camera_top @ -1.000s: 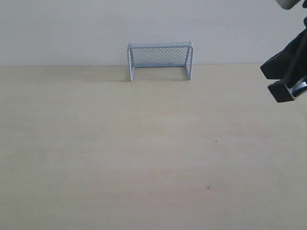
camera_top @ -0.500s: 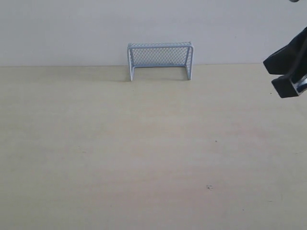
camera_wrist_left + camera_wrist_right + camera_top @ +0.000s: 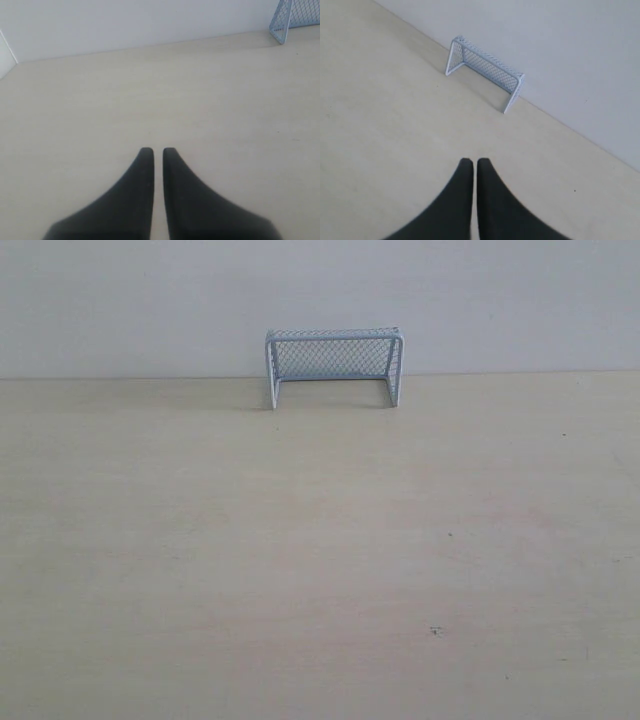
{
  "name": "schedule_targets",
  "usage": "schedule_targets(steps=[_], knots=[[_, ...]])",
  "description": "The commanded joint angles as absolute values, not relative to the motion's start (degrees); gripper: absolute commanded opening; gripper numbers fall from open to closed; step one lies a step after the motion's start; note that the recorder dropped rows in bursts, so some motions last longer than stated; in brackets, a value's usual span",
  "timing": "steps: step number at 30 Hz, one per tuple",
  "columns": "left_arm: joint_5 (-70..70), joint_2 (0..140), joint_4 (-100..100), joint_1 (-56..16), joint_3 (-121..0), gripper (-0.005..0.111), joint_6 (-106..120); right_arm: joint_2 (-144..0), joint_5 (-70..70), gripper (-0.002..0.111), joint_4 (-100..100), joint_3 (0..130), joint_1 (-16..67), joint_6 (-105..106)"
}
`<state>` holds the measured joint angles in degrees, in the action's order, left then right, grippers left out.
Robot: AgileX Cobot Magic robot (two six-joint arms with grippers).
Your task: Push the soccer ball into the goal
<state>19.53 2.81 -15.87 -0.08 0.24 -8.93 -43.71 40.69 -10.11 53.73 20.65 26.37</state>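
Observation:
The goal, a pale blue-white frame with fine mesh, stands at the table's far edge against the wall, its mouth facing the camera. It also shows in the right wrist view as the goal and, partly, at the edge of the left wrist view as the goal. The soccer ball is in no view. My left gripper is shut, with only a thin slit between its black fingers and nothing held. My right gripper is shut too, hanging above bare table well short of the goal. Neither gripper appears in the exterior view.
The pale wooden table fills the exterior view up to a white wall. A small dark speck marks the tabletop at the near right. In the left wrist view the table's corner meets the wall.
The right arm, seen at the right edge of the exterior view one second ago, has drawn back rightward and left that view. The goal has not moved.

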Motion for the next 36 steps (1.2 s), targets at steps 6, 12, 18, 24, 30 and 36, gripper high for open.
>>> schedule_targets(steps=[6, 12, 18, 24, 30, 36], knots=[[19.3, 3.1, -15.9, -0.5, 0.0, 0.006, -9.5, -37.7, 31.5, 0.000, -10.1, 44.8, 20.5, 25.9], [19.3, 3.1, -15.9, -0.5, 0.0, 0.006, -9.5, -34.6, 27.0, 0.000, -10.2, 40.1, 20.5, 25.2], [19.3, 3.1, -15.9, -0.5, 0.0, 0.006, -9.5, -32.5, 25.4, 0.000, -10.2, 37.1, 16.3, 21.0], [19.3, 3.1, -15.9, -0.5, 0.0, 0.006, -9.5, -29.2, 24.6, 0.000, -10.3, 34.4, 12.5, 19.8], [19.3, 3.1, -15.9, -0.5, 0.0, 0.006, -9.5, -25.1, 23.7, 0.000, -10.3, 30.5, 9.6, 18.4], [19.3, 3.1, -15.9, -0.5, 0.0, 0.006, -9.5, -22.1, 22.1, 0.000, -10.3, 26.6, 7.8, 17.7]])
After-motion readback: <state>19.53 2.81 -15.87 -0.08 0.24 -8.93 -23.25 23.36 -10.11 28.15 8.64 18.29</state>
